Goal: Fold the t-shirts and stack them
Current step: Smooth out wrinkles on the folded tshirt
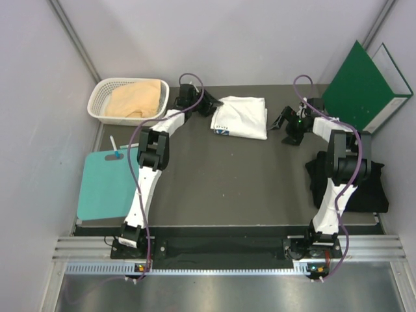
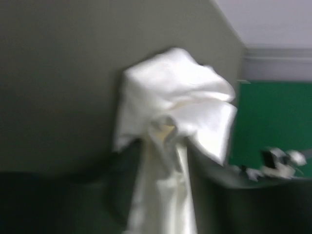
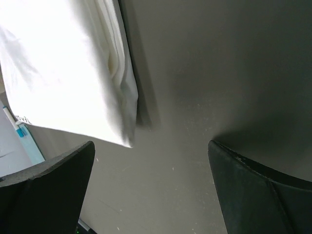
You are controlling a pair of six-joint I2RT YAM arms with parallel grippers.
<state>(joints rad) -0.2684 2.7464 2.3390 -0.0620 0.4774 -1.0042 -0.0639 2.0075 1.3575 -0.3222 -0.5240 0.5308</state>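
Here's the left arm (image 1: 146,172), stretched long toward the table's (image 1: 227,188) far edge, elbow raised, left gripper (image 1: 209,106) out near the middle of that edge. The wrist view is too blurred to call its jaws. The right arm (image 1: 339,172) is stretched out toward the far part of the table at the right side, right gripper (image 1: 287,127) low, fingers (image 3: 48,190) spread wide apart.
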